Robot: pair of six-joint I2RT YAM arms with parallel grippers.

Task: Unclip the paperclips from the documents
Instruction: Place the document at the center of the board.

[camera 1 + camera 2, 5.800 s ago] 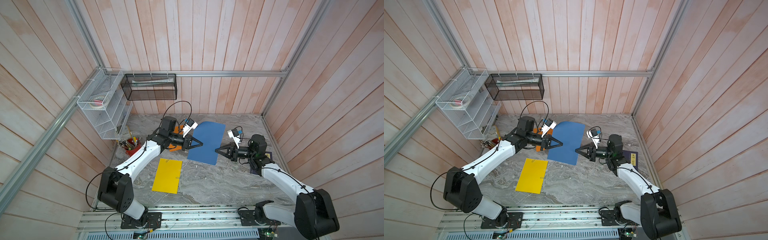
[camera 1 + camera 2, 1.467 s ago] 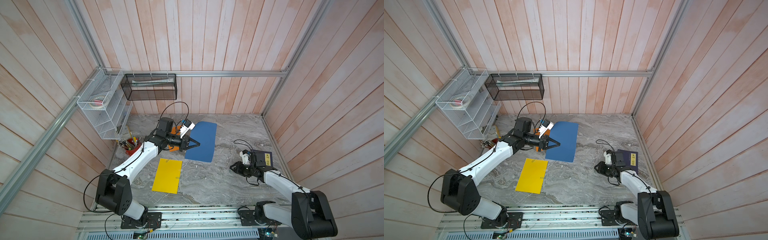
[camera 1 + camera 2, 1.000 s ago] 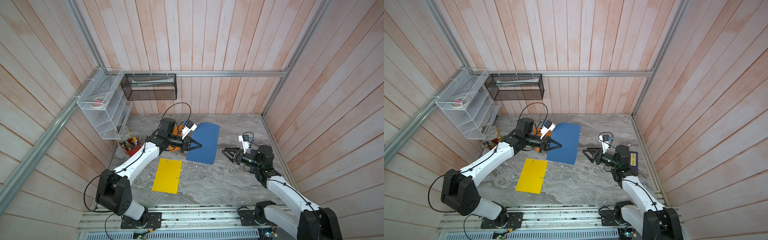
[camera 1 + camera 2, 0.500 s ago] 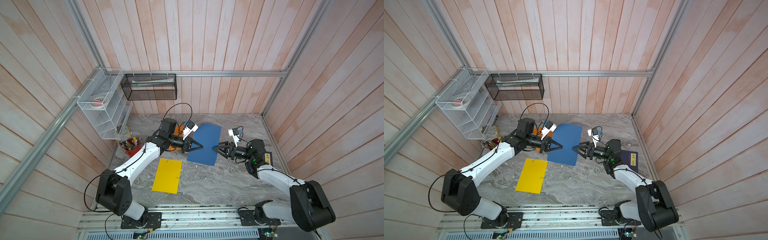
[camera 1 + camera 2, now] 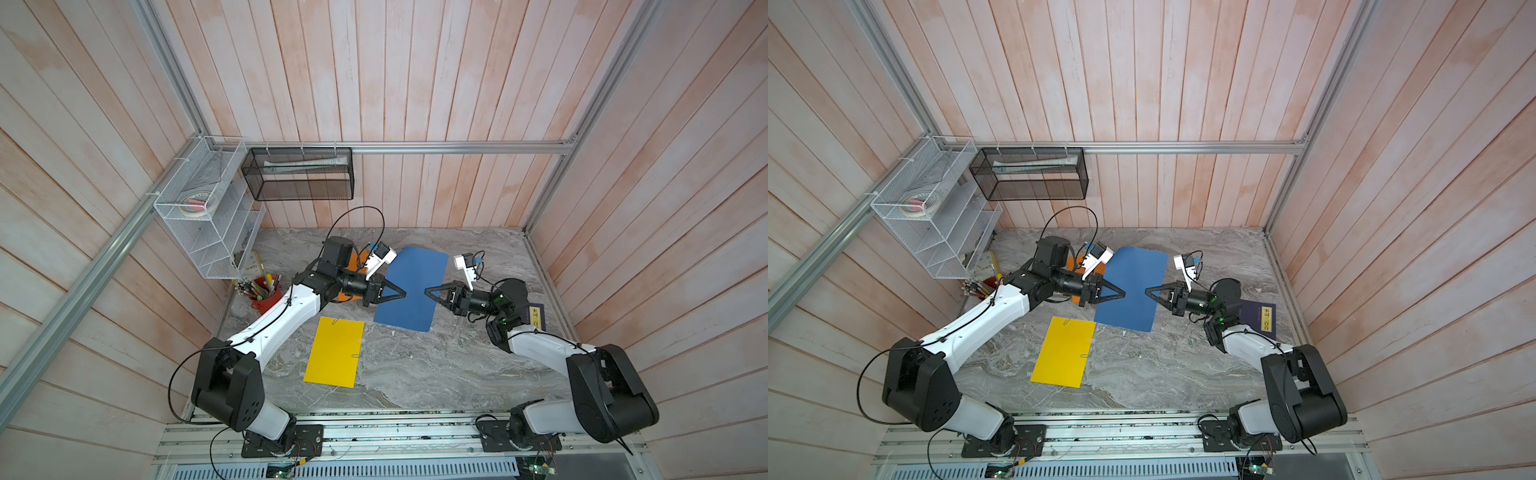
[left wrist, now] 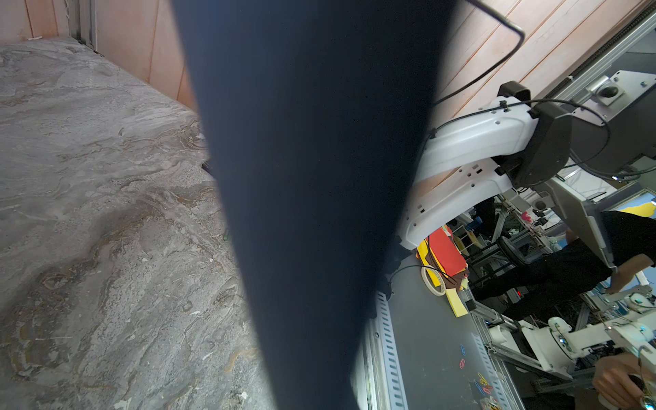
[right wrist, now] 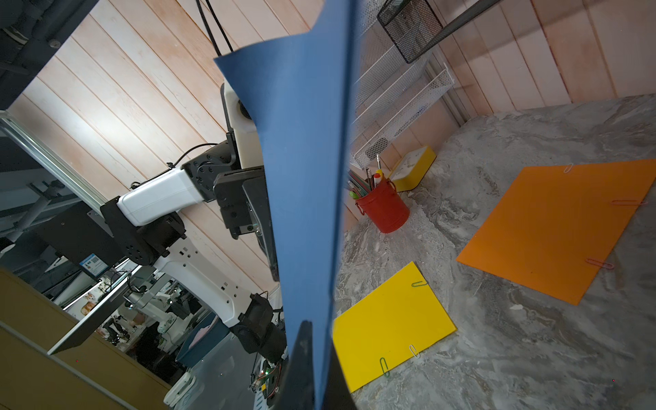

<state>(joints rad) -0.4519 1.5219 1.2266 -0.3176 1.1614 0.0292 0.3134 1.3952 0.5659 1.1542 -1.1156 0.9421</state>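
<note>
Holds the thin dark blue paper sheet [image 5: 415, 266] above the marbled tabletop [image 5: 415, 374], pinched at opposite edges by closed left gripper [image 5: 400, 293] and closed right gripper [image 5: 430, 292]. Could tear it by pulling apart unevenly (tiny wire paperclips [image 7: 419, 283] seen on the flat yellow sheet [image 7: 390, 319] and orange sheet [image 7: 553, 227]).

Grey-veined counter [image 5: 415, 374]. Carries a yellow sheet [image 5: 334, 353] lying flat front-left, green and silvery paperclips [image 7: 419, 283] on its edges; behind it an orange sheet [image 7: 553, 227] with pink paperclips [image 7: 600, 263]; a red pen cup [image 5: 266, 297] and yellow box [image 7: 413, 168] by the left wall; a navy book [image 5: 1260, 316] at right.
</note>
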